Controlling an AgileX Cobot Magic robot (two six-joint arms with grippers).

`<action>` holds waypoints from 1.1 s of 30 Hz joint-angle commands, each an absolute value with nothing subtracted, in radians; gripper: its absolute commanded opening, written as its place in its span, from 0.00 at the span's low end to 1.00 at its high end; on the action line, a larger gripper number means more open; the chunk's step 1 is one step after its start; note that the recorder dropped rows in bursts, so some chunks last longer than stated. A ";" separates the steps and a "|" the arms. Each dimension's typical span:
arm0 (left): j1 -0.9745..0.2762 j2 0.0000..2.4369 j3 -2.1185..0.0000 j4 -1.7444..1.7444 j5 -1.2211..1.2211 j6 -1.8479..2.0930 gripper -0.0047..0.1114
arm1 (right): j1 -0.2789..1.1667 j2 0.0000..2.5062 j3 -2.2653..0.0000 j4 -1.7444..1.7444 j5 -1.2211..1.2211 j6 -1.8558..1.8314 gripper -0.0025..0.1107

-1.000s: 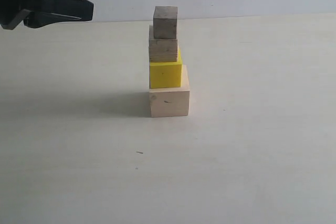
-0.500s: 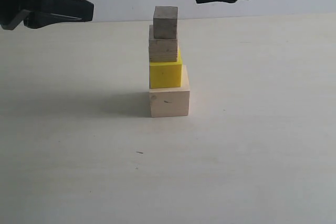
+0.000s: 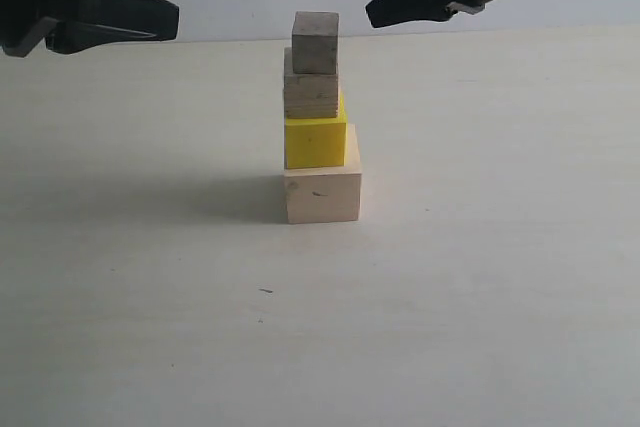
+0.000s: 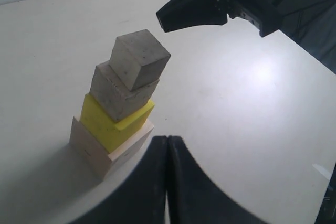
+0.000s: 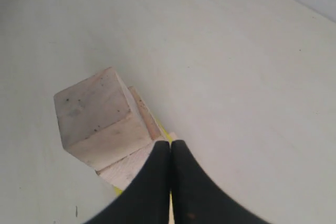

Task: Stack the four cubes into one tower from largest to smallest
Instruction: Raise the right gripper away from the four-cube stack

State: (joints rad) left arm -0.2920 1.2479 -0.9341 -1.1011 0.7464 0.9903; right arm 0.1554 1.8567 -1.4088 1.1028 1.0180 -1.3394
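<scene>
Left hand [image 3: 172, 19] and right hand [image 3: 372, 13], each pressed together and empty, flank the tower [image 3: 320, 162]. Upward: large pale wood cube [image 3: 322, 197], bright yellow cube [image 3: 315, 143], smaller wood cube [image 3: 311, 97], smallest wood cube [image 3: 315, 43].

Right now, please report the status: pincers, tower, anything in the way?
Left pincer shut, empty, off to one side. Right pincer shut, empty, near smallest cube, not touching. Tower standing, complete. Nothing in the way.
</scene>
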 commanded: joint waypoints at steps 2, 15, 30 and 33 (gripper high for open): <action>-0.289 1.240 -0.931 -1.115 0.735 0.987 0.04 | 0.199 1.855 -1.412 1.105 1.010 -1.336 0.02; -0.289 1.240 -0.931 -1.115 0.735 0.987 0.04 | 0.199 1.881 -1.412 1.077 0.998 -1.315 0.02; -0.289 1.240 -0.931 -1.115 0.719 0.990 0.04 | 0.199 1.889 -1.412 1.109 1.027 -1.315 0.02; -0.289 1.240 -0.931 -1.115 0.719 0.990 0.04 | 0.199 1.889 -1.412 1.129 1.044 -1.339 0.02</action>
